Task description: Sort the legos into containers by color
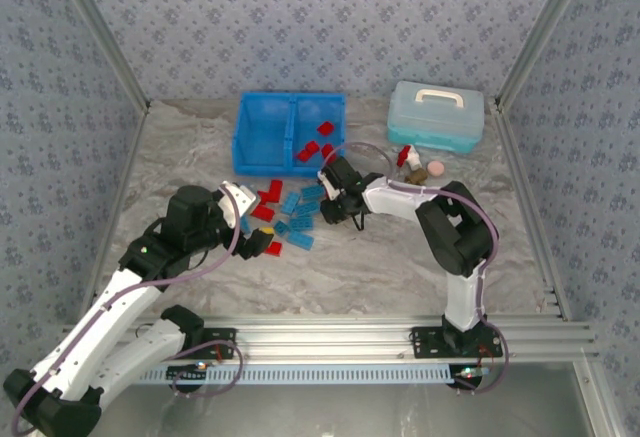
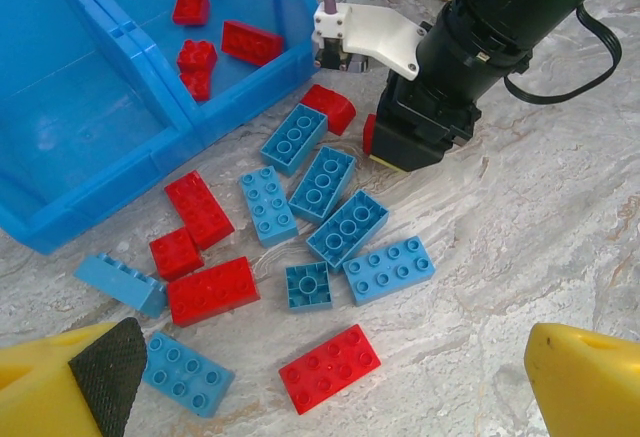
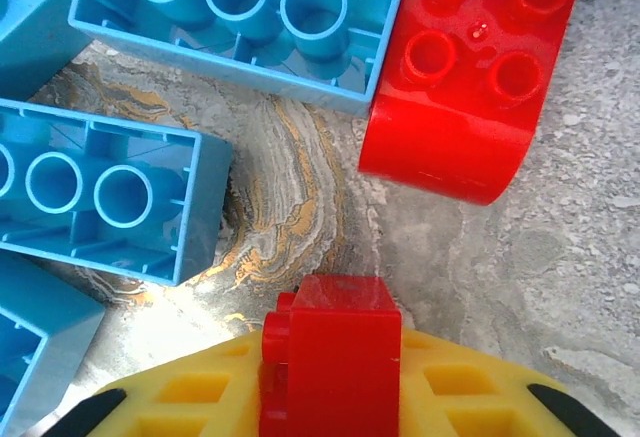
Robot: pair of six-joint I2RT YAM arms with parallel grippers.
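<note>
Your right claw [image 2: 395,152] pinches 1 red brick [image 3: 330,342]. Your left claw [image 1: 252,219] is spread wide. At 12 o'clock, the blue bin [image 1: 290,97] holds red bricks [image 2: 215,42] in its right half.

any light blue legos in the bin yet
No, the bin holds only red bricks, all in its right compartment, while the light blue bricks lie on the table.
</note>
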